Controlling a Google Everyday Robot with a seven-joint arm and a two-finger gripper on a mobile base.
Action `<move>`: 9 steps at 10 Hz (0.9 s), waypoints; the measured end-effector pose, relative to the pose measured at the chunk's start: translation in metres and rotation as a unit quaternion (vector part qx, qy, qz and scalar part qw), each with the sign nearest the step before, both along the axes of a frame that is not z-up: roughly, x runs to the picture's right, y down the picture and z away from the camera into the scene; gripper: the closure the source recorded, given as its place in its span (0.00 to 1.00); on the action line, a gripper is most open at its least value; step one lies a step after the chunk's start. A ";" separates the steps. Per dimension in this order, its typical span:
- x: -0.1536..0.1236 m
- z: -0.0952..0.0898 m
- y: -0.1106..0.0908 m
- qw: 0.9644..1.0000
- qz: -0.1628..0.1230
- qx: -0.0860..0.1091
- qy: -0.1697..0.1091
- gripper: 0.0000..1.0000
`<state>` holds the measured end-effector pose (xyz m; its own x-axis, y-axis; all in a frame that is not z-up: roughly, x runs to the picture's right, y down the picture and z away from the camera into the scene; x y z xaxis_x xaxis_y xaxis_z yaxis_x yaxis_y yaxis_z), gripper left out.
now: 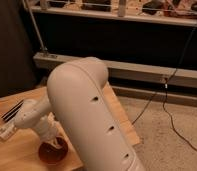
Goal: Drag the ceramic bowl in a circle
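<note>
The ceramic bowl (53,153) is a small, glossy orange-brown round bowl on the wooden table (12,150), near its front edge at the lower left. My gripper (56,144) reaches down from the white wrist and sits at the bowl's far rim, touching or just inside it. My big white arm link (89,115) fills the middle of the view and hides the table behind it.
A dark slatted object (12,111) lies on the table's left part, behind the wrist. A black cable (167,115) runs across the speckled floor at the right. A metal rail and dark wall stand behind the table.
</note>
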<state>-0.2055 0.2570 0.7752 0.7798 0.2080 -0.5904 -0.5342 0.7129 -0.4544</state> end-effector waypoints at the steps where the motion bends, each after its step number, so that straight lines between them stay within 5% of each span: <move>1: 0.000 0.007 -0.015 1.000 0.010 0.013 0.007 1.00; 5: -0.037 0.035 -0.087 0.996 0.044 0.074 0.022 1.00; 9: -0.089 0.045 -0.092 0.996 0.028 0.083 0.013 1.00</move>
